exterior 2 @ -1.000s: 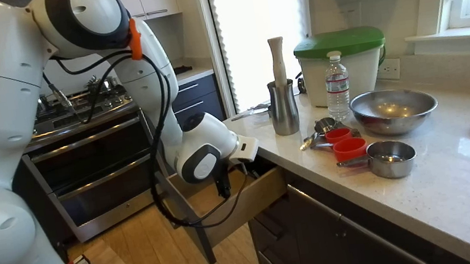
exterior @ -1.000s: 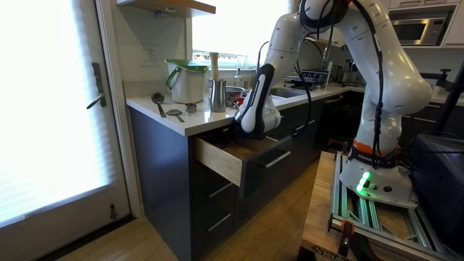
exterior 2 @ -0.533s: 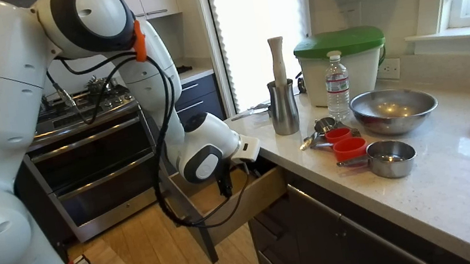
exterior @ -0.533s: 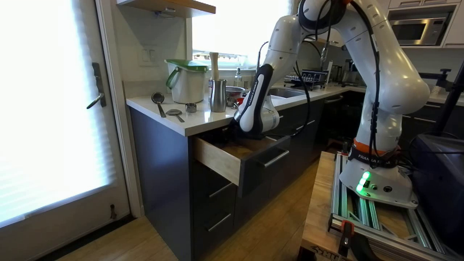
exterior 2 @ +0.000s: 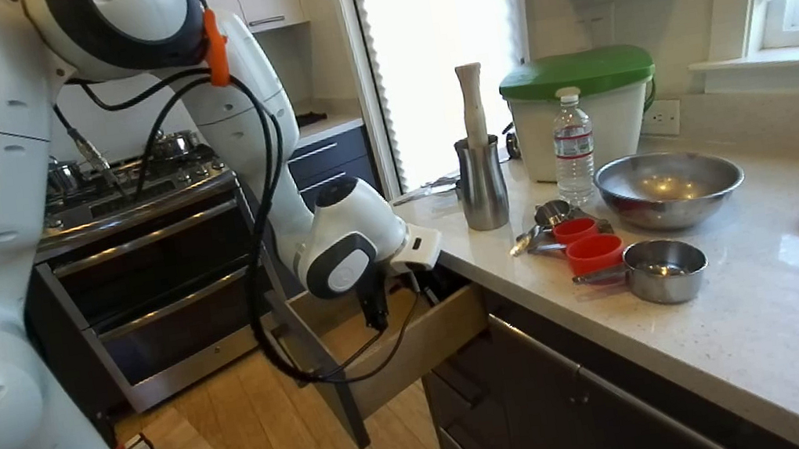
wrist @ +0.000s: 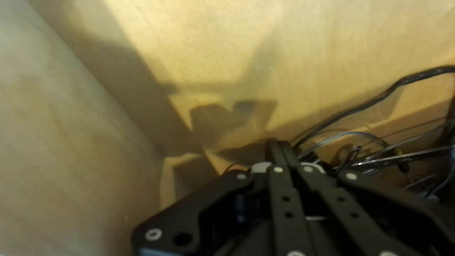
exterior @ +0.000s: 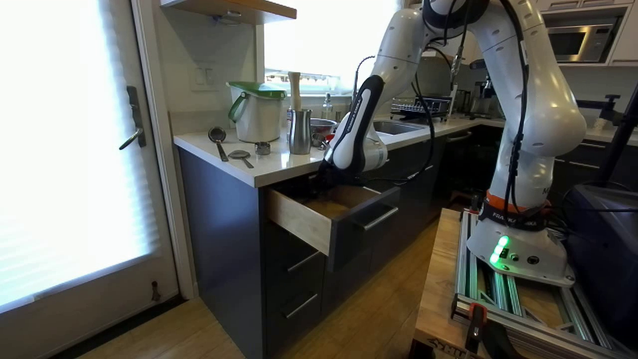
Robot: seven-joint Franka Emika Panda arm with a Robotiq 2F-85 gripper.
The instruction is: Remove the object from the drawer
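The drawer (exterior 2: 436,339) stands pulled out; gripper (wrist: 283,144) points down over its inside, fingers side by side, no visible gap. Wrist view: black cord (wrist: 373,102) runs from near the tips toward 2 o'clock, wire tangle (wrist: 391,160) at 3. Risk: if the tips catch a strand, lifting may drag the tangle along. Unclear: tip depth; anything pinched; which item is the target. Arm (exterior: 366,112) and shadow mask the drawer's back.

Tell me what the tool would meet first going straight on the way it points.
Probably the drawer's floor, below the tool; a cable beside its tip might come first, as depth there is unclear.
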